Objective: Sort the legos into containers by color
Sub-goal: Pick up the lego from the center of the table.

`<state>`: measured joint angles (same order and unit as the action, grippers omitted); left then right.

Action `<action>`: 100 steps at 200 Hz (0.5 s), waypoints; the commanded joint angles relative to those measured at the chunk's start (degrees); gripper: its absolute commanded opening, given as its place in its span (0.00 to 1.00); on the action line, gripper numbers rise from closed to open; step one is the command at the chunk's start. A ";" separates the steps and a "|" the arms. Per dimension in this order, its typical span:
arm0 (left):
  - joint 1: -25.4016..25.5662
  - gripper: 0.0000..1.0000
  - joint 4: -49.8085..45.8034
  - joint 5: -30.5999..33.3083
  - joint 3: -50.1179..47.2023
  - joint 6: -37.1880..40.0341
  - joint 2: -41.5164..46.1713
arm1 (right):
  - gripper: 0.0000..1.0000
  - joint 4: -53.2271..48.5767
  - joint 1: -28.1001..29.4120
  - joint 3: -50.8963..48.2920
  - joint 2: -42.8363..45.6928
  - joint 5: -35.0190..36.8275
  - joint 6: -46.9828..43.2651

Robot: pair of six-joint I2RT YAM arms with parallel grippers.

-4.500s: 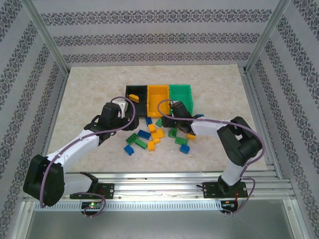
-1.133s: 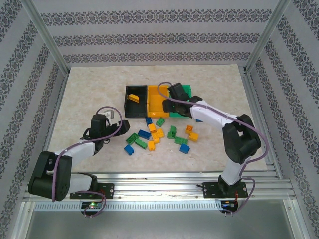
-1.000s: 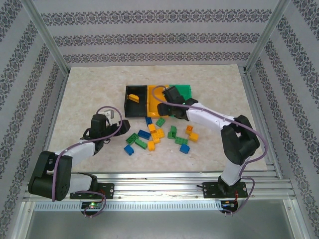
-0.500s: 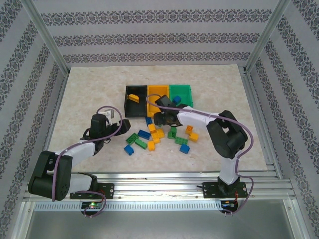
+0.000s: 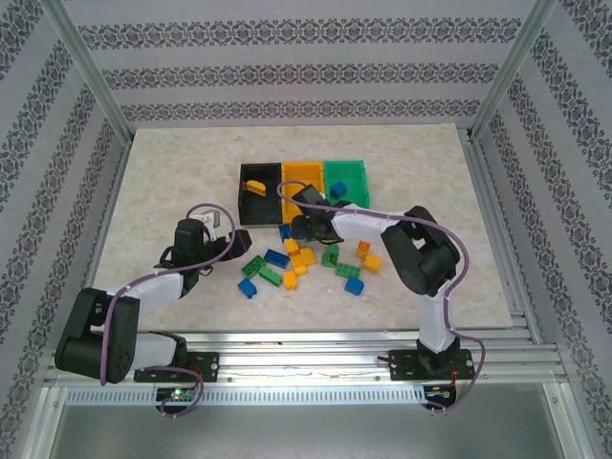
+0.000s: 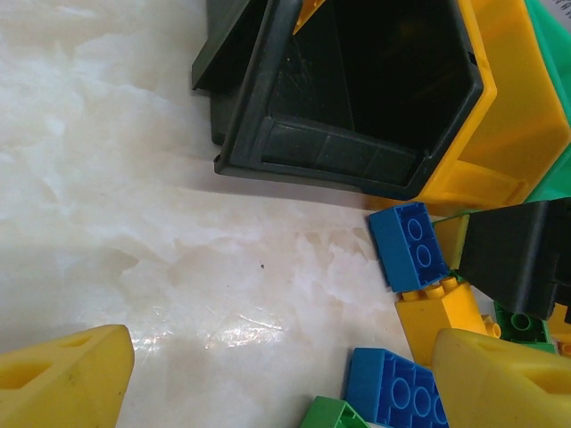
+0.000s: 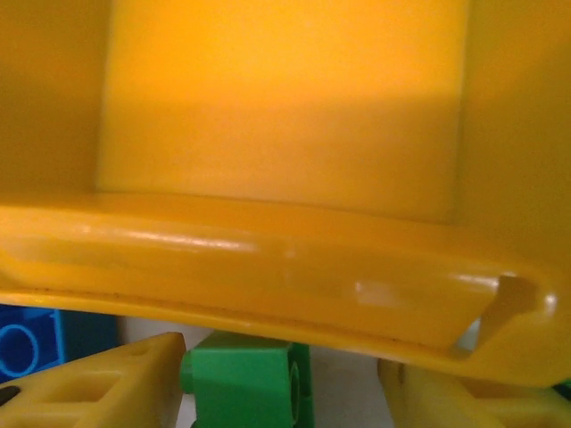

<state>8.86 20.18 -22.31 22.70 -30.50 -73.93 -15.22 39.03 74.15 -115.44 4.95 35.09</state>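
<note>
The left tool [image 6: 281,383] is hanging wide apart and empty over the marbled bench [image 6: 134,223], near the black rectangular plastic bin [image 6: 339,156]. The right tool [image 7: 277,388] is standing apart around a small green studded plastic brick [image 7: 241,383], unclamped, beside the orange-yellow plastic bin [image 7: 268,267].

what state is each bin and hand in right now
black bin, upright, one yellow-orange brick inside
orange bin, upright, visible floor bare
green bin, upright, one blue brick inside
left hand, open, empty
right hand, open, straddling a green brick
</note>
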 commanded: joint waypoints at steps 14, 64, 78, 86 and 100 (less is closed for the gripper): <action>-0.73 0.87 3.16 -1.05 -0.38 -0.50 -0.54 | 0.60 -1.65 2.05 -1.01 0.50 -1.28 0.35; -0.70 0.87 3.29 -1.10 -0.45 -0.37 -0.60 | 0.38 -0.90 2.52 -2.08 0.38 -1.39 0.38; -0.70 0.87 3.32 -1.16 -0.37 -0.35 -0.81 | 0.32 -1.06 2.80 -1.99 1.05 -0.75 -0.30; -0.70 0.87 3.37 -1.41 -0.29 -0.54 -0.99 | 0.29 -1.15 2.96 -1.91 1.73 -0.37 -0.78; -0.69 0.87 3.63 -1.69 -0.29 -0.62 -1.12 | 0.24 -1.32 3.13 -1.90 3.26 -0.05 -1.75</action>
<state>8.86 20.67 -22.74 22.70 -30.52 -74.43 -15.22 40.05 73.34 -114.83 6.92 34.50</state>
